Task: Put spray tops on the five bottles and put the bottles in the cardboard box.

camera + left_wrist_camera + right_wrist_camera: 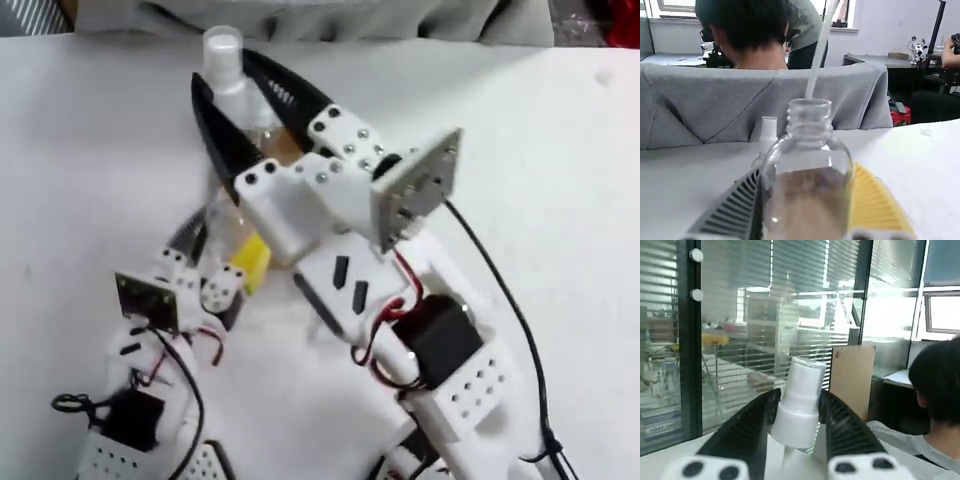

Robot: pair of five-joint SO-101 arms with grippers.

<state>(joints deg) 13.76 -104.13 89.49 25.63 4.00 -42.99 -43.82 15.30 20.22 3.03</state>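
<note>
Where the high view looks down on the table point(560, 150), the right gripper point(223, 68) pinches the spray top point(222, 45) toward 12 o'clock. From the left wrist, the left gripper point(805, 205) clamps the bottle point(807, 185) upright — the dip tube point(817, 55) hangs from 12 o'clock, leaning slightly toward 1, its tip seemingly just inside the open neck. From the right wrist, black fingers point(747, 432) squeeze the top's collar; lowering straight along the tube's axis looks next.

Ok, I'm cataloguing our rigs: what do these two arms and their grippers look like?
Both arms have white bodies with black servos and black and red cables. The right gripper has two long, tapered black fingers; the left gripper has one dark ribbed finger and one yellow one.
</note>
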